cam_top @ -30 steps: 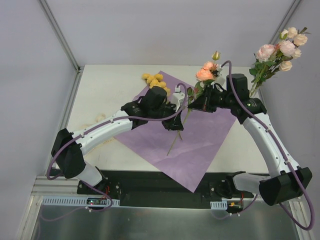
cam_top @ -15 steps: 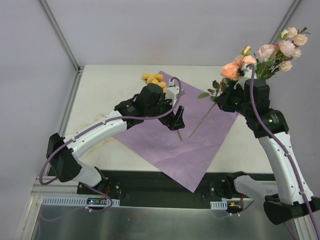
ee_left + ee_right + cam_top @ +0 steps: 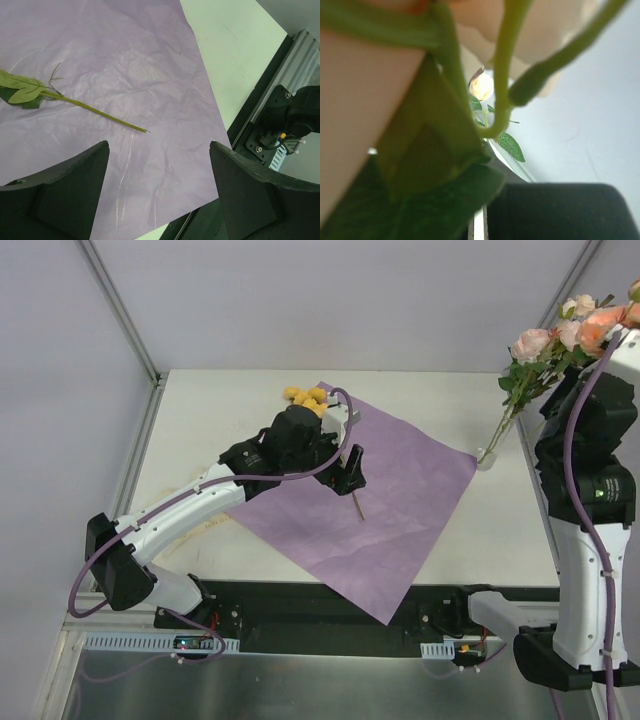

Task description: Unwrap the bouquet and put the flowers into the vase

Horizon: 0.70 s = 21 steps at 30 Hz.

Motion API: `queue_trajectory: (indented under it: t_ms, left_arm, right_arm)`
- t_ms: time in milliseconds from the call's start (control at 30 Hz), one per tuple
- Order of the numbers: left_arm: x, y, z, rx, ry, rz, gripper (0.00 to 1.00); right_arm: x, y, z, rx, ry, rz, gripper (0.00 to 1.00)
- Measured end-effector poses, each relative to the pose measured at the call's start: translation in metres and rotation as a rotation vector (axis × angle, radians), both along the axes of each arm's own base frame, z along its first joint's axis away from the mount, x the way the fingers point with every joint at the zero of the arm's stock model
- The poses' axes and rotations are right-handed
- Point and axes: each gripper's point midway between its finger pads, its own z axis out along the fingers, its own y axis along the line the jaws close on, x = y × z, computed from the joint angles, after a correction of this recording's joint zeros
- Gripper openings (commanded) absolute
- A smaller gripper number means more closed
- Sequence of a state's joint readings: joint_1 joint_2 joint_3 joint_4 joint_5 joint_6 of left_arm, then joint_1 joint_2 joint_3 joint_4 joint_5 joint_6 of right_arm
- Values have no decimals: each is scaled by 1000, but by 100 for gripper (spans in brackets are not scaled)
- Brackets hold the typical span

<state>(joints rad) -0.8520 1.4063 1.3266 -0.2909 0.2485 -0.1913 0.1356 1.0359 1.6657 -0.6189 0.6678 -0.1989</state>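
Observation:
The purple wrapping sheet [image 3: 400, 500] lies flat on the table. On it rests a green leafy stem [image 3: 75, 102], its tip [image 3: 358, 508] poking out below my left gripper [image 3: 350, 468]. That gripper [image 3: 159, 146] hovers over the sheet, open and holding nothing. Yellow blooms [image 3: 305, 395] lie at the sheet's far corner. The clear vase [image 3: 490, 454] stands at the right with pink and cream flowers [image 3: 545, 340] in it. My right gripper [image 3: 585, 375] is raised high at the right, shut on the stem of an orange flower [image 3: 605, 325]. Blurred stem and leaves [image 3: 445, 165] fill its wrist view.
The right wall of the enclosure stands close behind the vase. The black base rail [image 3: 300, 610] runs along the near edge, and the sheet's near corner [image 3: 385, 615] overhangs it. The left arm [image 3: 190, 505] stretches across the table's left half.
My right arm has lifted the orange flower up and right to above the vase. My left gripper has opened and let go of the orange flower's stem.

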Motion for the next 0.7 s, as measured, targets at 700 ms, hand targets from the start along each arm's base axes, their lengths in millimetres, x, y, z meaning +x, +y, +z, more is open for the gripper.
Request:
queue_trajectory:
  t_ms: [700]
  left_arm:
    - [2,-2,-7,11,17,4,80]
  right_arm:
    - [84,-15,22,-53,-33,-46,1]
